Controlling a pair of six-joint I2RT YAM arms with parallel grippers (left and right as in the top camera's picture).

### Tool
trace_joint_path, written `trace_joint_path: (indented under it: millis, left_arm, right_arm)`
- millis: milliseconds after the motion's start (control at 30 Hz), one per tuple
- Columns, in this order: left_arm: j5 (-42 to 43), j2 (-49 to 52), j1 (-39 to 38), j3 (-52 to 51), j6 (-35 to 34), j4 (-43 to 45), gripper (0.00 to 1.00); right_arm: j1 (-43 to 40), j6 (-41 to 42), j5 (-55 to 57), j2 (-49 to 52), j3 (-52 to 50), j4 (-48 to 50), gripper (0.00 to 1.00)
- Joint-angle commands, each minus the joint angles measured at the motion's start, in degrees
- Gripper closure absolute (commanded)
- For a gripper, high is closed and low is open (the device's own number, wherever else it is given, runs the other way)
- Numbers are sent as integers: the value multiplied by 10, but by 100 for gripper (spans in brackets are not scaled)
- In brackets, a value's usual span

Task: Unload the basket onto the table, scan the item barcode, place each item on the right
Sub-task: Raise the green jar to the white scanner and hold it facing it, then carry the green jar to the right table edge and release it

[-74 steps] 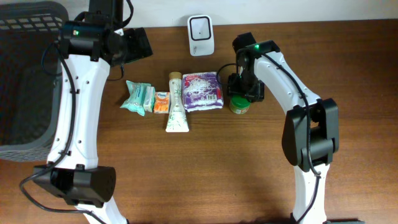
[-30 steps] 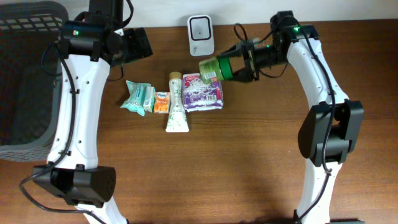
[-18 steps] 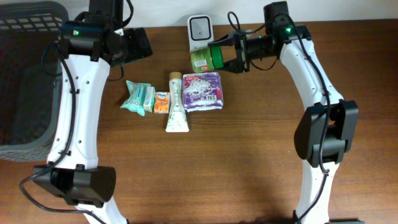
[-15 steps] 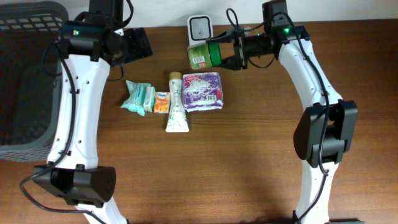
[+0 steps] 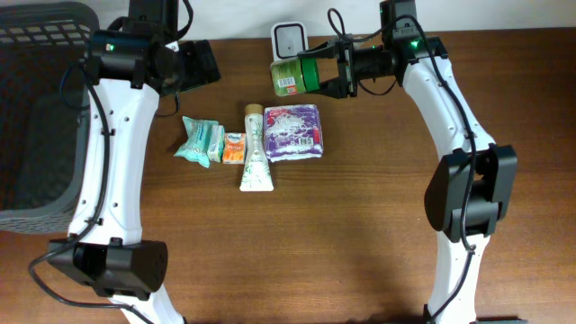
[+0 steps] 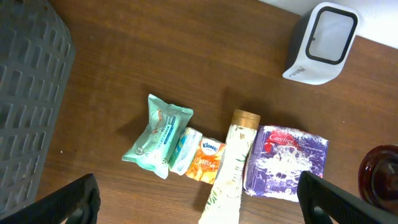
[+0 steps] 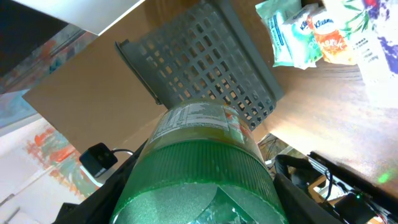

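Dark brown wooden table [image 5: 360, 225], pale wall behind it, grey plastic mesh basket [image 5: 36, 108] off on the left side.

Main relation first. The green plastic jar with the ribbed lid and printed label [image 5: 292, 76] is up off the table, pinched at its lid end by the right gripper [image 5: 331, 70]. In the right wrist view the ribbed lid fills the lower part of the shot, with a jaw clamped on either side.

The jar's long axis lies roughly level and runs left-right across the table. Its base points to the robot's left and its lid points back at the right wrist.

The white box-shaped barcode scanner with the dark window [image 5: 290, 38] stands at the far edge. From above, the jar overlaps the scanner's near edge, so I read the scanner as lying just beyond and below the jar.

Part of the label faces up at the overhead camera. The barcode sits on it, but I cannot tell where along its length.

My call: the coming move turns on that axis. I would roll the jar about it, or carry it a touch farther over the window, so the code faces the scanner.

The right arm is the nearer one and already has the item. The left gripper [image 5: 205, 65] is spread wide and empty, well apart from the jar, between basket and scanner.

These lie in a row on the near side, not involved:
- teal wipes packet [image 5: 200, 141]
- small orange tissue pack [image 5: 234, 148]
- cream tube [image 5: 255, 148]
- purple tissue pack [image 5: 293, 131]
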Motion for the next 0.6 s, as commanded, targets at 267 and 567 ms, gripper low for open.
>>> trace_joint_path:
  millis: [267, 567]
  left_arm:
    - [-6, 0, 4, 2, 9, 1, 1]
    - [-6, 0, 4, 2, 9, 1, 1]
  right_arm:
    - [20, -135, 200, -3, 16, -56, 51]
    - [26, -267, 414, -4, 24, -37, 50]
